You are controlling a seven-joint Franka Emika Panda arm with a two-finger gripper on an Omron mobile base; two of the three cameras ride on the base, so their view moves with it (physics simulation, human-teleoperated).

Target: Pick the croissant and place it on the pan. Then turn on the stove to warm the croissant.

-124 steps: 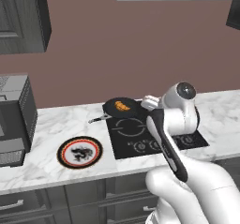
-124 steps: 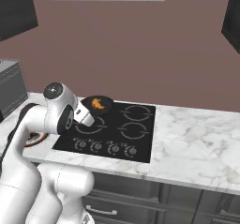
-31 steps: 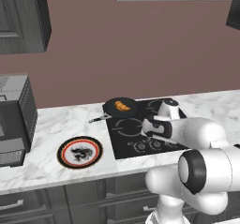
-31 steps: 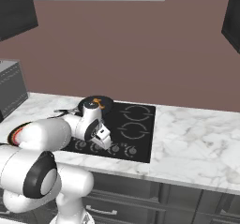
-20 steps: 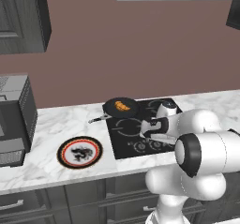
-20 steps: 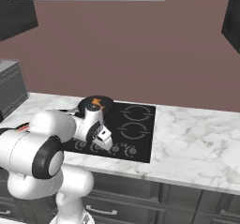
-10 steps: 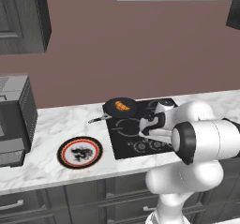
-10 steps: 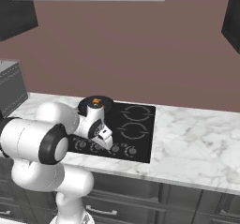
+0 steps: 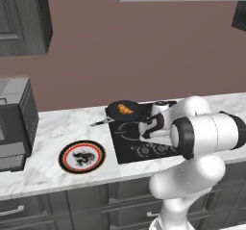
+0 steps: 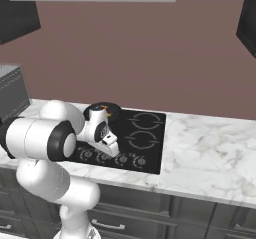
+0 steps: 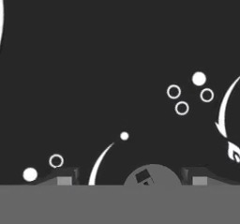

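**Task progress.** First part judged done: the croissant [image 9: 125, 109] lies inside the pan [image 9: 123, 111]. Second part judged in hand: the gripper [image 11: 129, 177] is down at the knob row along the front edge of the stove [image 10: 131, 139], with one knob [image 11: 152, 176] sitting between its two finger tips. Printed arcs, dots and a flame mark beside the knob are the dial markings on the cooktop glass. Whether the knob has been turned at all cannot be told; no burner shows any glow. Left to do, as far as can be judged: close on the knob and rotate it.

**Gripper.** Jaws stand apart on either side of the knob, not visibly pressing it. No object carried.

**Croissant.** Small golden-orange crescent with darker brown ridges, much smaller than the pan. Rests flat near the pan's middle, well apart from the gripper.

**Pan.** Round, black, shallow, with a thin handle [image 9: 100, 122] pointing out over the worktop [image 9: 48, 142] toward the plate. Sits on the back left burner of the stove.

**Stove.** Flat black rectangle set into the marble worktop, white ring outlines, knobs at the front edge.

**Other.** Plate [image 9: 81, 156] with red-and-black rim, on the worktop left of the stove, near the front edge.
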